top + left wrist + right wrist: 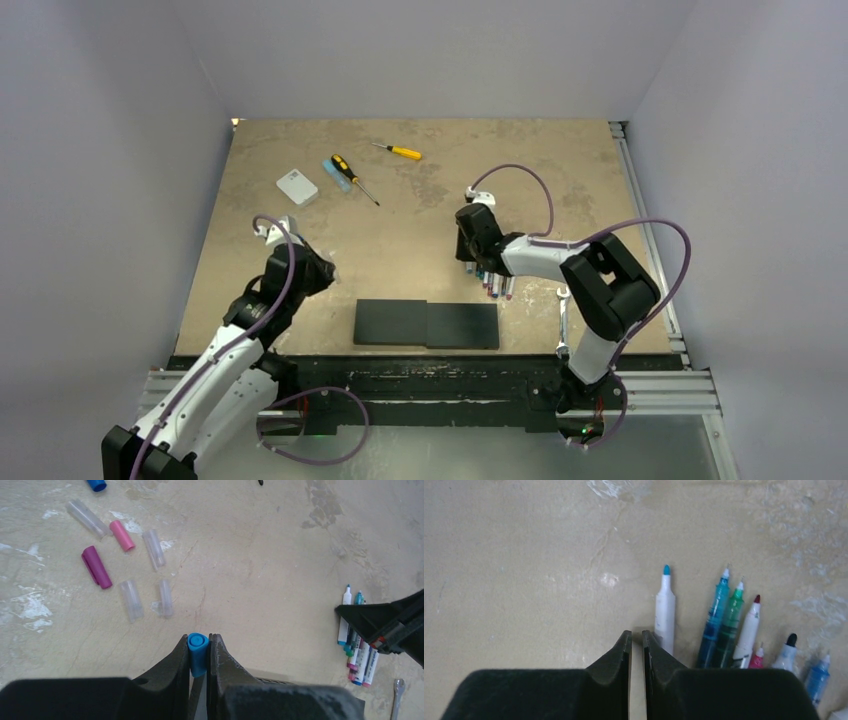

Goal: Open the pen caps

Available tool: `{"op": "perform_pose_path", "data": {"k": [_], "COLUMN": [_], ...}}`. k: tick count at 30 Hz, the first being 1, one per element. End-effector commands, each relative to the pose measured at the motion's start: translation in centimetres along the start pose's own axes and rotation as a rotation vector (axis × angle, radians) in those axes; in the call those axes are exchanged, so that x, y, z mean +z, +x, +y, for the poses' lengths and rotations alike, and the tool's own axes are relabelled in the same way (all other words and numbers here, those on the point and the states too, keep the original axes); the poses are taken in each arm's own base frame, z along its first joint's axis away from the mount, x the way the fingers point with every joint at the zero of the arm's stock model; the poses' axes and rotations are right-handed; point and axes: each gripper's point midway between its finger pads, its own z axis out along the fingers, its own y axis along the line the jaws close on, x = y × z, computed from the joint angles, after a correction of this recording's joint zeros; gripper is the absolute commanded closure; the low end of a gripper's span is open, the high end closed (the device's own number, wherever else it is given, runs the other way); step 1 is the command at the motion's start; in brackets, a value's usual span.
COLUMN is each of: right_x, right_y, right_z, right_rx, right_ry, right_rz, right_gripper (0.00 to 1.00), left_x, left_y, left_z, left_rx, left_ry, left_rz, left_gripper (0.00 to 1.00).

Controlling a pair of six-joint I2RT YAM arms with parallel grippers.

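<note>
Your left gripper (199,639) pinches the blue cap (198,654): lower it beside the loose caps (96,566) on the desk's (420,220) left side, then release; your right gripper (636,637) sits closed, empty

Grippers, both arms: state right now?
Left gripper: closed, holding a blue pen cap.
Right gripper: closed to a thin slit, nothing visible between its fingers.
</note>
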Motion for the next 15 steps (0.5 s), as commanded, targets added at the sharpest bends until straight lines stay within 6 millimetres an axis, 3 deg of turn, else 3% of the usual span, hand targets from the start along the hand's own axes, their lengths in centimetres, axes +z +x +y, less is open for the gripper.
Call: {"op": "perform_pose_path", "data": {"k": [1,8,11,15], "right_x": [-1.1,-1.8,-2.8,-6.2], "right_y": [0.5,0.0,-1.5,-5.1], "right_z": [-2.1,-2.1,-1.0,2.2], "right_rx": [0.000,0.008,0.007,0.018], "right_ry": [0.061,0.049,-0.008,-0.201], "right_rz": [0.002,-0.021,-0.064,-0.199], "right_gripper": [0.85,0.85,0.81,0.68], "left_x": [-0.4,0.4,0.8,2.0], "left_y": [-2.3,-3.0,-3.4,-4.1], "left_z": [0.1,0.9,1.1,1.8], "left_rx": [-0.002,0.042,0.052,0.088], "left_ry": [-0.050,-0.132,-0.168,-0.245], "left_rz": [-0.073,-0.080,-0.089,-0.105], "left_gripper": [1.00,1.00,1.00,1.00]}}
